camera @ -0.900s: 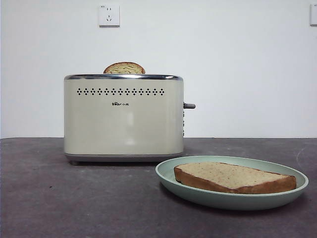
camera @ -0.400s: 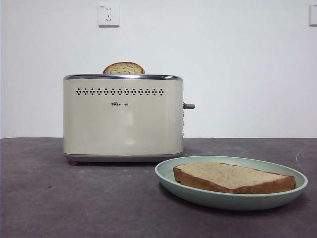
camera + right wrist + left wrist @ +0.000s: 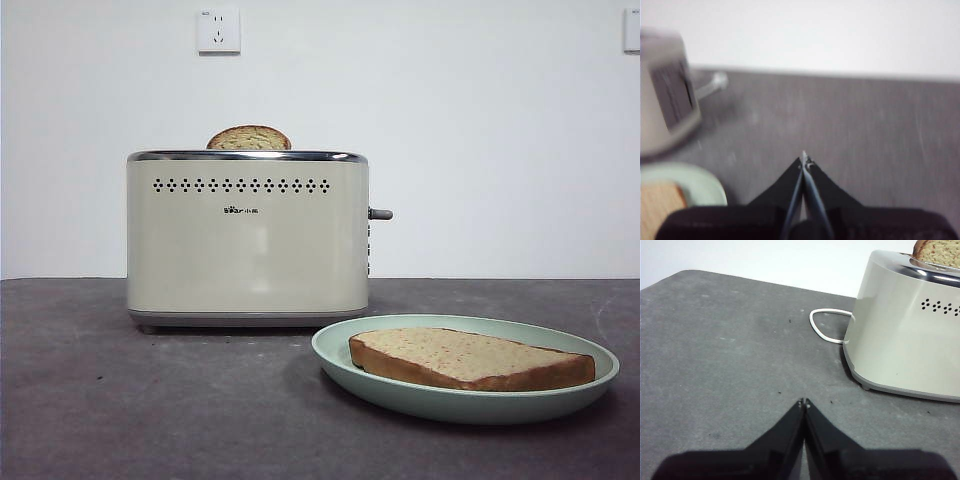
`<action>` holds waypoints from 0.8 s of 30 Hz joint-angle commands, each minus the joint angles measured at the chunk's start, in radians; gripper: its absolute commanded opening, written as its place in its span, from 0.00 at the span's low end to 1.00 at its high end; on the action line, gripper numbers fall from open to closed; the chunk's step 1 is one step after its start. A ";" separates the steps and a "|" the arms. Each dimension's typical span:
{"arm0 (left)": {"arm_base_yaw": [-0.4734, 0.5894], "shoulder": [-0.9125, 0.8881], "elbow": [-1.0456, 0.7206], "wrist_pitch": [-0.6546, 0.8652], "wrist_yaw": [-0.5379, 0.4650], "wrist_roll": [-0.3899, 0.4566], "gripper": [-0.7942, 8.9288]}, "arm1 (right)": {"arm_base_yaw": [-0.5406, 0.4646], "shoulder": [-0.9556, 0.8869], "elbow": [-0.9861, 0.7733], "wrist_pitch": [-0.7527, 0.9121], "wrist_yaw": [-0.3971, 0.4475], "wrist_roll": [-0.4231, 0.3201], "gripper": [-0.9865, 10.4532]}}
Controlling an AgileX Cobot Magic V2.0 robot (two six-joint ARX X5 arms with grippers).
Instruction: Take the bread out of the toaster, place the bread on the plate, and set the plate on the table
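In the front view, little is changed from a second ago: the toast slice (image 3: 470,358) is seen lying flat on the mint-green plate (image 3: 340,362) at lower right, and the plate is set on the worktop (image 3: 150,410) just in front of the cream toaster (image 3: 247,235). A second slice (image 3: 249,138) is left poking from the slot. No arm is shown, but the task is not yet complete.

In the left wrist view, the left gripper (image 3: 804,404) is clenched empty above bare worktop, the toaster at upper right, a white cord (image 3: 827,326) beside it.

In the right wrist view, blurred by motion, the right gripper (image 3: 803,159) is closed on nothing, the plate at lower left.
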 commanded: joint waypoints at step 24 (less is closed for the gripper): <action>0.003 -0.001 -0.013 0.006 -0.002 0.011 0.08 | -0.108 -0.260 -0.068 -0.235 0.026 0.106 0.09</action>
